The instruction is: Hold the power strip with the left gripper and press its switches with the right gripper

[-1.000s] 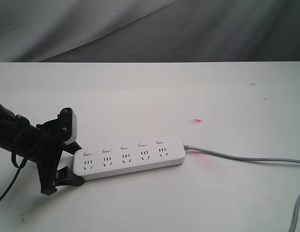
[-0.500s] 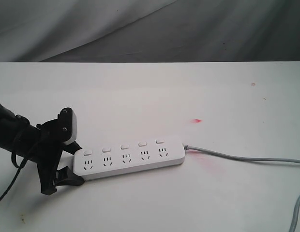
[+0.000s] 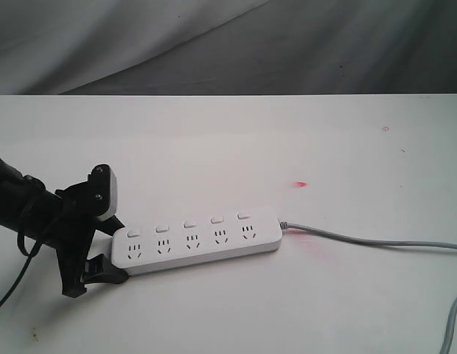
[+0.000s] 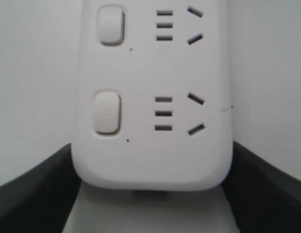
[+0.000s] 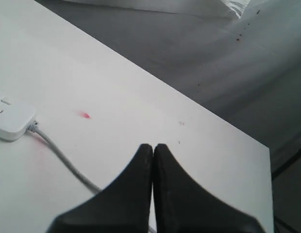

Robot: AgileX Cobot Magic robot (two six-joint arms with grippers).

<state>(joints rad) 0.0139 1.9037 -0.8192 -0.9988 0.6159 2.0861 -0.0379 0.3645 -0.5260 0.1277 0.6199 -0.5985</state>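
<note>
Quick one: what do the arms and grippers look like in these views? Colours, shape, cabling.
Left gripper: black, angular, two fingers, with a small grey block carrying two screws. Its arm is black, with a thin black cable looping alongside. Right gripper: two smooth black fingers tapering to narrow tips; its arm isn't in view.

Looks like a robot test bench in a lab. Bare white worktop (image 3: 214, 140), lightly specked, one red smear (image 3: 301, 184). Creased grey cloth backdrop (image 3: 214, 44) hung right behind it. Black cabled robot arm (image 3: 22, 206) at one side.
</note>
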